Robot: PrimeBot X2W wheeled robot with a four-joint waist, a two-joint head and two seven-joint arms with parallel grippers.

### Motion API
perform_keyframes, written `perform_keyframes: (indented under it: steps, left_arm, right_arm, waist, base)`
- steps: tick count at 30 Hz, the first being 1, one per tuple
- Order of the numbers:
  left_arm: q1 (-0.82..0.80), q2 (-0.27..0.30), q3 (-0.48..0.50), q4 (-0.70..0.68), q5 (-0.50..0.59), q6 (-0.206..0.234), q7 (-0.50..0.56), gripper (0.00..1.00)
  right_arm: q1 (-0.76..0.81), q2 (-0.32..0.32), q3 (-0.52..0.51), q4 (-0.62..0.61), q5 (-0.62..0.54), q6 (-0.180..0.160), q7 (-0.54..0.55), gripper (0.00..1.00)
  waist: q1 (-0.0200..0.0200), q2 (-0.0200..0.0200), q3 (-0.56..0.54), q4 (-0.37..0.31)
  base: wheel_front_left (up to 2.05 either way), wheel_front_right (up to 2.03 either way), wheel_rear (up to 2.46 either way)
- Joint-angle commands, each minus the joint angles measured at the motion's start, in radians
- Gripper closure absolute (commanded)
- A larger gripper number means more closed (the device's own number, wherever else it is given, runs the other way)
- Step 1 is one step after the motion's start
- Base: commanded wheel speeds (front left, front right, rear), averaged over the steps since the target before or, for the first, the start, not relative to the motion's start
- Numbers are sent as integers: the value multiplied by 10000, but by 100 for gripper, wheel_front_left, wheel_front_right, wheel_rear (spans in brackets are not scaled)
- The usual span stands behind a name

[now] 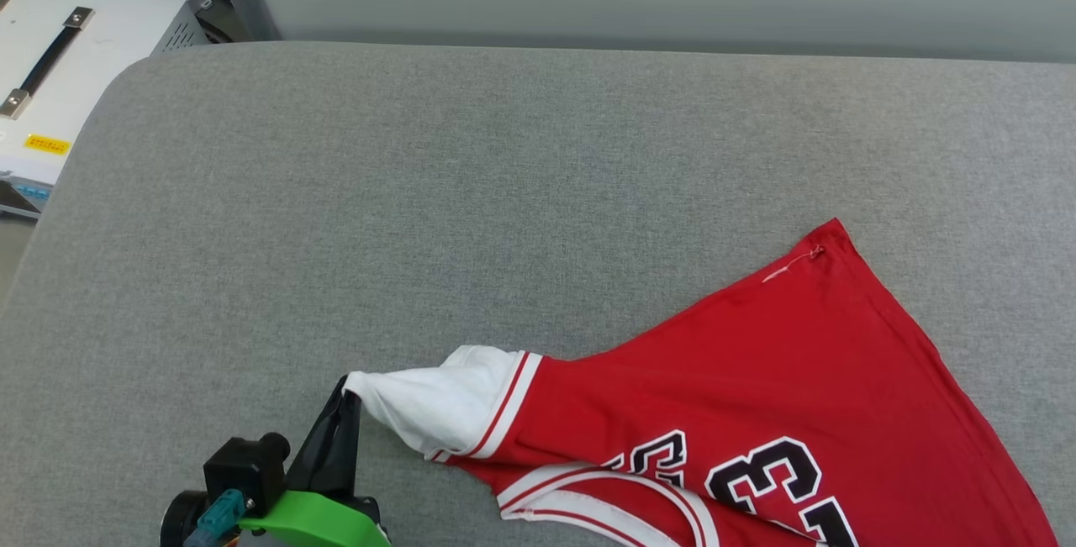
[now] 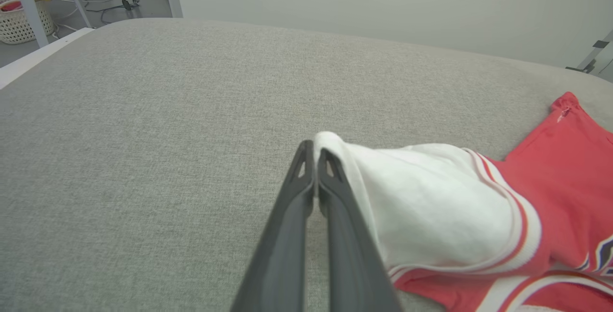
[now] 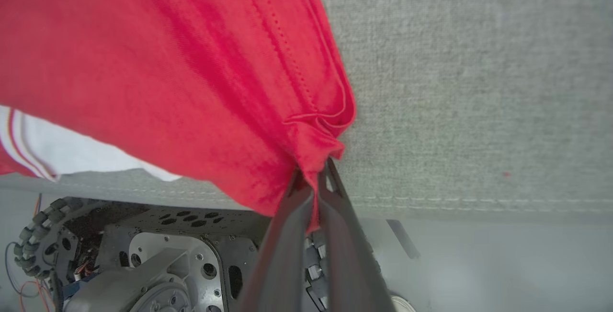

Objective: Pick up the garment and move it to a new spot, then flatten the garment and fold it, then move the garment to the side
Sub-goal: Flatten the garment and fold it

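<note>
The garment (image 1: 756,379), a red jersey T-shirt with white sleeves and a black "23", lies at the lower right of the grey padded table (image 1: 420,194), number side up. My left gripper (image 1: 343,391) sits at the lower left, shut on the tip of one white sleeve (image 2: 431,206), pulling it out to the left. In the right wrist view my right gripper (image 3: 313,173) is shut on a bunched red corner of the garment (image 3: 191,63) at the table's near edge. The other white sleeve (image 3: 62,149) hangs there beneath the red cloth.
A white equipment case (image 1: 67,68) with a black handle stands off the table's far left corner. A wall runs behind the table. Below the near edge the robot's wheeled base (image 3: 119,254) shows. A basket (image 2: 19,19) and cables lie on the floor at far left.
</note>
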Motion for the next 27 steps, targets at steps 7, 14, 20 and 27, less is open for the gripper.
perform_keyframes:
  steps: [7,14,20,27]
  left_arm:
    - [63,77,6,59,-88,103,-61,100]
    - [-83,83,-80,-68,-34,129,-80,100]
    - [-401,21,-255,-208,70,119,-75,100]
    - [-975,-102,-536,-233,262,9,-123,100]
  right_arm:
    - [-533,119,-607,-582,-393,-9,-271,0]
    - [-1767,-455,-1297,-2337,-487,-9,-189,0]
    - [-3700,-1067,-893,-3132,-914,-9,646,0]
    - [-6416,-1361,872,-2534,-1222,-9,2123,0]
  waist:
    - [1,0,-160,-63]
    - [1,0,-58,46]
    - [1,0,327,301]
    - [1,0,927,741]
  base:
    - [0,0,0]
    - [0,0,0]
    - [0,0,0]
    - [0,0,0]
